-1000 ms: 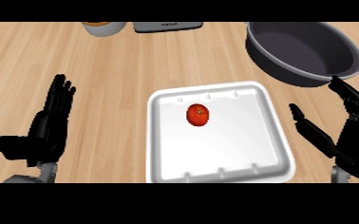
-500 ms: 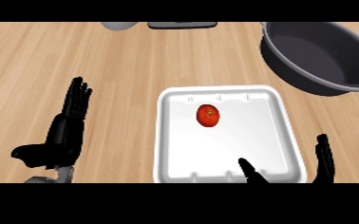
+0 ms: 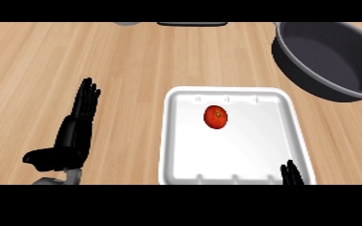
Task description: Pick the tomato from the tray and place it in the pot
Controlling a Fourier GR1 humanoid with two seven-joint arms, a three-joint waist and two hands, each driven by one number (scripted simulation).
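A red tomato sits in the white tray, a bit above the middle — nothing is touching it. The tray rests on the wooden counter. The big dark grey pot stands up in the right corner, apart from the tray, and it has nothing in it that shows.

The left hand is at the left side, well away from the tray, with its fingers straight and its thumb out; it holds nothing. Only the fingertips of the right hand peek up at the bottom edge, over the tray's near right corner — they look straight and hold nothing.

At the top edge are a dark flat thing and a grey round thing, both cut off.
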